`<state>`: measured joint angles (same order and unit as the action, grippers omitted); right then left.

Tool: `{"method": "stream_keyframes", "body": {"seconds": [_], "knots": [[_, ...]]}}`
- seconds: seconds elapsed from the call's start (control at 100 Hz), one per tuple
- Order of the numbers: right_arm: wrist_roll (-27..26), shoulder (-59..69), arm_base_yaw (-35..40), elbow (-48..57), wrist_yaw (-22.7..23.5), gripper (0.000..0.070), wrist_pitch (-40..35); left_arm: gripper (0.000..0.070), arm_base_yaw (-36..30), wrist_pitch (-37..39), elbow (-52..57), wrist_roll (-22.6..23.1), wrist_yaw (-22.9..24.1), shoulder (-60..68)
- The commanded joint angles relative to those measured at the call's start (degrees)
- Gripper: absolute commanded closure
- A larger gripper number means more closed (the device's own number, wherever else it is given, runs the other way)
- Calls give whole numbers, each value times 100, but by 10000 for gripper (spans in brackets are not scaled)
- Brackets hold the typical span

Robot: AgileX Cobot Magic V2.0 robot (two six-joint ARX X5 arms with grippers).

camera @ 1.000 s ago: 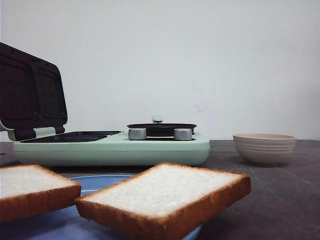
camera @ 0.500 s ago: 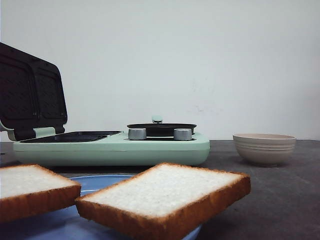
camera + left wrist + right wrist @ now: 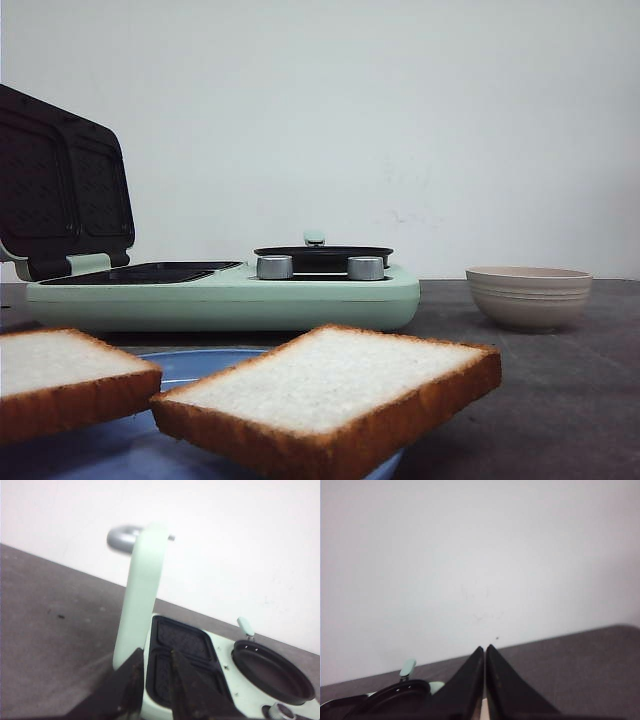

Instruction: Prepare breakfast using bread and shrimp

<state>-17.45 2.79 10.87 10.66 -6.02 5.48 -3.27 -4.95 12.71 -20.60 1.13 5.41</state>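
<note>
Nothing has moved since the earlier frames; front view is identical. Your left gripper [image 3: 153, 672] has its fingers close together with a narrow gap, holding nothing, right by the raised mint lid [image 3: 141, 600] of the sandwich maker [image 3: 225, 295]. Your right gripper [image 3: 484, 652] has its tips pressed together; a pale sliver shows between them low down, you can't tell what. Beyond the left fingers you see the dark grill plates [image 3: 181, 655] and the small round pan [image 3: 272, 672]. Both bread slices [image 3: 325, 395] sit on the blue plate [image 3: 205, 365] nearest the camera, one overhanging the rim. Beige bowl [image 3: 528, 296] stands well right of the maker on the dark table [image 3: 560, 400]. Shrimp not visible.
</note>
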Motion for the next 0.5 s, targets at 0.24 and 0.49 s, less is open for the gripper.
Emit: {"method": "stream_keyframes", "body": {"seconds": [0.24,0.49], "knots": [[330,1296,24,1720,214,700,-678,700,-15,-282,1725,251,-483,1862],[271,1510,26,1928,599,194,-750,368,-17,-323,2149,144,-468,2146]]}}
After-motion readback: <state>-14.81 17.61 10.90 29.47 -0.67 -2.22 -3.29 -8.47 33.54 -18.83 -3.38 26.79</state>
